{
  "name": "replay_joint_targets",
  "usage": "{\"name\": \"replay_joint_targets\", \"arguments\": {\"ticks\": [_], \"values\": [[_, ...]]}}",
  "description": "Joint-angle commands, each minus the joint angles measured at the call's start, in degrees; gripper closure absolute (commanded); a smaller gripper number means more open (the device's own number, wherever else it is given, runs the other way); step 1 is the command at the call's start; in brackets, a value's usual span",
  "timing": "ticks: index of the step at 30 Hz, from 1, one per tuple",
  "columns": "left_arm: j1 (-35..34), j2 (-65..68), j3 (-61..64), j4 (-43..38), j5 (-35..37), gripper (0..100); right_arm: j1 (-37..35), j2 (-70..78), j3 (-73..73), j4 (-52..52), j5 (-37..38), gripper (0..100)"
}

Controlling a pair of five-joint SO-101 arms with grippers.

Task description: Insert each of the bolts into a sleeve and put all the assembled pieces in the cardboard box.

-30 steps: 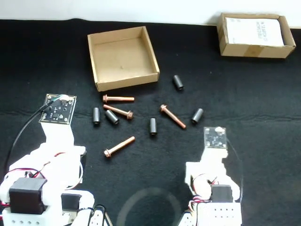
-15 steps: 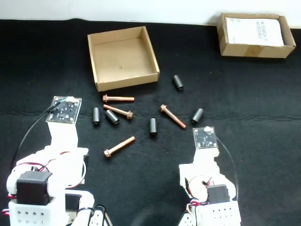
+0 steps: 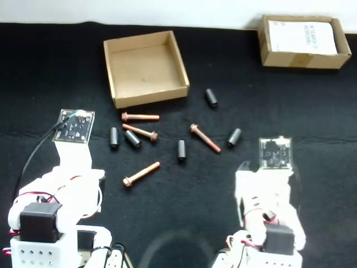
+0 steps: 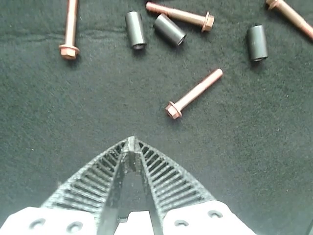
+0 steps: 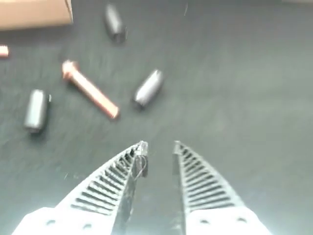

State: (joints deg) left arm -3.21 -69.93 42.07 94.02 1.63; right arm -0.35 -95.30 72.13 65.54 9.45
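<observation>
Several copper bolts lie on the black mat, among them one (image 3: 141,173) nearest the left arm (image 3: 72,162) and one (image 3: 204,138) in the middle. Several dark sleeves lie around them, such as one (image 3: 181,150) at the centre and one (image 3: 234,137) ahead of the right arm (image 3: 268,184). The open cardboard box (image 3: 114,72) stands behind them with nothing in it. My left gripper (image 4: 131,143) is shut and holds nothing, short of a bolt (image 4: 193,93). My right gripper (image 5: 159,146) is open, with a sleeve (image 5: 148,88) and a bolt (image 5: 89,89) ahead of it.
A second cardboard box (image 3: 268,53) with white paper in it sits at the back right corner. The mat's far edge meets a white surface. Bare mat lies to the right of the right arm and in front of the parts.
The right arm swung first a little left, then clearly to the right. The left arm shifted only slightly. No bolt or sleeve has moved.
</observation>
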Motion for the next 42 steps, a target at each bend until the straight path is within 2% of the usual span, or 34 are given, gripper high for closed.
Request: {"name": "replay_joint_targets", "arguments": {"ticks": [1, 5, 8, 16, 21, 24, 27, 31, 35, 39, 42], "values": [[1.0, 0.8, 0.0, -2.6, -0.3, 98, 0.1, 0.1, -7.3, -0.5, 2.3, 89.1], [0.7, 0.6, 0.0, -4.1, -0.3, 98, -0.3, 1.5, -8.8, 5.4, 2.3, 94.2], [0.6, 0.9, -0.1, -5.4, -0.3, 98, -0.9, 8.4, -13.8, 9.5, 1.1, 94.2], [-0.8, 1.8, 0.0, -12.0, -0.4, 97, -1.1, 42.7, -48.9, 27.2, -11.1, 86.7], [-0.8, 12.2, -0.6, -16.7, -0.3, 97, -1.8, 54.3, -65.6, 33.1, -13.5, 86.6], [-0.8, 20.1, -0.7, -20.8, -0.1, 97, -2.9, 57.3, -69.2, 33.6, -12.6, 86.5], [-0.8, 26.4, -0.6, -24.6, -0.1, 97, -2.9, 60.1, -69.2, 29.7, -12.8, 86.8], [-2.1, 33.4, 0.0, -30.7, 0.1, 97, -2.9, 67.3, -69.7, 25.7, -19.7, 86.8], [-5.1, 40.0, 0.0, -34.3, 3.6, 97, -5.4, 77.0, -70.5, 24.3, -20.7, 86.8], [-8.8, 47.3, -0.1, -34.4, -2.5, 97, -8.7, 86.6, -72.1, 23.0, -20.7, 86.8], [-9.5, 52.3, -0.3, -35.6, -2.4, 97, -10.5, 93.1, -74.2, 20.6, -20.7, 86.8]]}}
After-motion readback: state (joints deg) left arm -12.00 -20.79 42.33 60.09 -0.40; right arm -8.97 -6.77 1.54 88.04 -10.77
